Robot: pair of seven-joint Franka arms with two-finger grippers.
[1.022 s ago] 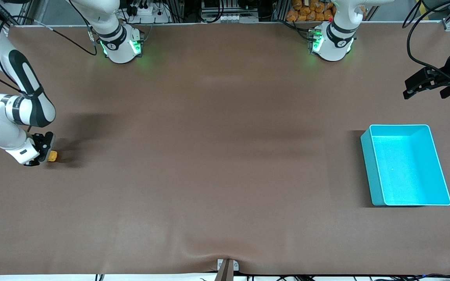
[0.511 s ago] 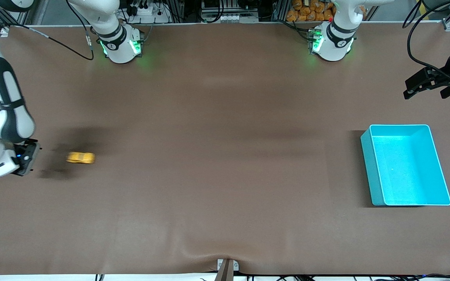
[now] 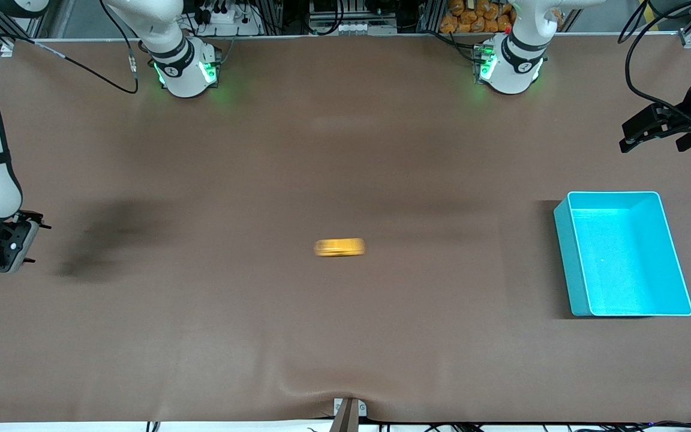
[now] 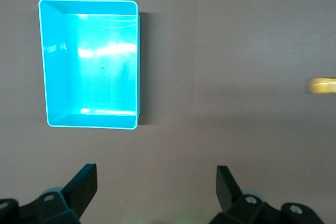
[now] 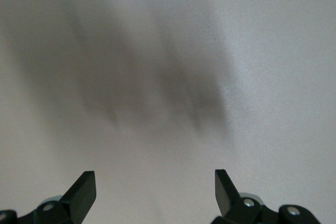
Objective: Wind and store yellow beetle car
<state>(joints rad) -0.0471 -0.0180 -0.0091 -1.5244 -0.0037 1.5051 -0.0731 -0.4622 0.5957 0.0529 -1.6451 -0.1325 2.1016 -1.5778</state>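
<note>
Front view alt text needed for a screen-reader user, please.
A tiny yellow toy beetle car, motion-blurred, sits mid-table between the open right gripper and a cyan plastic bin. The open left gripper waits above the table, past the bin.

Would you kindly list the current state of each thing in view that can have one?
yellow beetle car: loose on the table, blurred by motion, near mid-table, not in the bin.
cyan bin: upright, open-topped, empty, at the left arm's end of the table.
right gripper: jaws open, holding nothing, over the table's right-arm end.
left gripper: jaws open, holding nothing, waiting above the table beside the bin.
</note>
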